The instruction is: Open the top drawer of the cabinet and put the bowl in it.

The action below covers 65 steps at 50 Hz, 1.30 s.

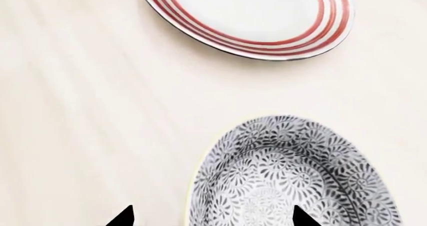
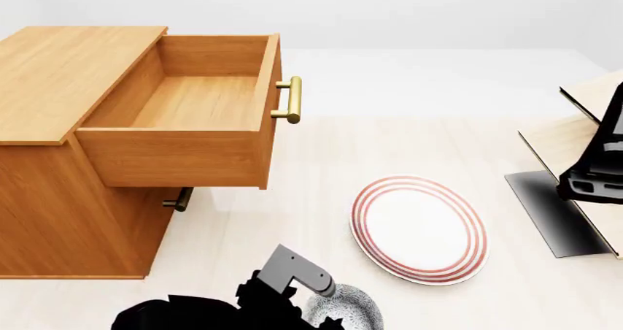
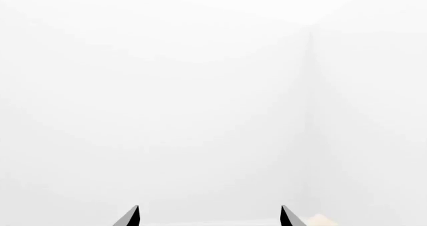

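The top drawer (image 2: 185, 118) of the cabinet (image 2: 58, 198) stands pulled out, its inside bare. The bowl (image 1: 293, 176) sits on the pale bench (image 1: 87, 111) near its front edge, beside the red-ringed plate (image 2: 419, 228), with the left gripper (image 1: 212, 217) over it, jaws spread astride the bowl's near rim. The right gripper (image 3: 209, 217) faces a blank wall, jaws spread and holding nothing.

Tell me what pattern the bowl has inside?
The bowl is white with fine dark speckles all over. The left wrist view shows it best.

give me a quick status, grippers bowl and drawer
Left gripper open, straddling the bowl rim, not lifted. Right gripper open, empty, facing blank wall. Top drawer pulled out, empty. Plate beside the bowl, apart from it.
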Available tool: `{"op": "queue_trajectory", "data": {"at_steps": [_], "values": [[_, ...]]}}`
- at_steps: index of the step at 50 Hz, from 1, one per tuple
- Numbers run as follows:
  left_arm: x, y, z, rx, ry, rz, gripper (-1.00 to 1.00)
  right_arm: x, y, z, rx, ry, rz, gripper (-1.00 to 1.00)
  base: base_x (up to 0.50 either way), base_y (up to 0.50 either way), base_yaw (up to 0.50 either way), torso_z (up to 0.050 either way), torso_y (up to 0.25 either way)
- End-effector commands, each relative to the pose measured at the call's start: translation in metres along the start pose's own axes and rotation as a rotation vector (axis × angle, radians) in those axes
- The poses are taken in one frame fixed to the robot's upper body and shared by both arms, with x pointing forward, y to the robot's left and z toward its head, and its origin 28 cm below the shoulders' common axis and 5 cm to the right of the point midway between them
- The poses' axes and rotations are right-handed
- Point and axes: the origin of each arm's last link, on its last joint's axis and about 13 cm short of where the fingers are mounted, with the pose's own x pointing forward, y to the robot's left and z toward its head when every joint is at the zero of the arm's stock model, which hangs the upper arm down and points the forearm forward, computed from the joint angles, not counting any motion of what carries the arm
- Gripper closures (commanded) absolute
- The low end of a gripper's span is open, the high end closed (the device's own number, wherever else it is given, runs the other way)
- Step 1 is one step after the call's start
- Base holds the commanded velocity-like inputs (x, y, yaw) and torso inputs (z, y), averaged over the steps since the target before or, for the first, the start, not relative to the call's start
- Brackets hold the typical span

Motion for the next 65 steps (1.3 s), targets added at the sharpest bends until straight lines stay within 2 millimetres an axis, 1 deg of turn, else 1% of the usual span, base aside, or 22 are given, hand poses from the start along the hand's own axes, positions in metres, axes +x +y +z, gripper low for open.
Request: {"op": "queue_trajectory", "data": {"at_steps": [1,27,28,53,65], "values": [[0.003,0.001,-0.003,-0.009,0.007,0.001,-1.0,0.0,0.0,-0.001,0.0,0.002,0.0,-1.0,0.0,0.0,0.0,0.0,0.0],[0.011,0.003,-0.006,-0.033,0.028,0.002,-1.0,-0.001,-0.001,-0.002,0.002,0.005,-0.002,-1.0,0.0,0.0,0.0,0.0,0.0],[0.012,0.003,-0.007,-0.035,0.029,0.003,1.0,-0.001,-0.001,-0.002,0.002,0.005,-0.002,-1.0,0.0,0.0,0.0,0.0,0.0],[0.009,0.004,-0.001,-0.053,-0.003,0.007,1.0,-0.001,0.0,-0.003,0.007,0.006,0.001,-1.0,0.0,0.0,0.0,0.0,0.0],[-0.002,0.003,0.014,-0.034,-0.059,0.003,1.0,-0.002,0.0,-0.003,0.006,0.005,0.001,-1.0,0.0,0.0,0.0,0.0,0.0]]}}
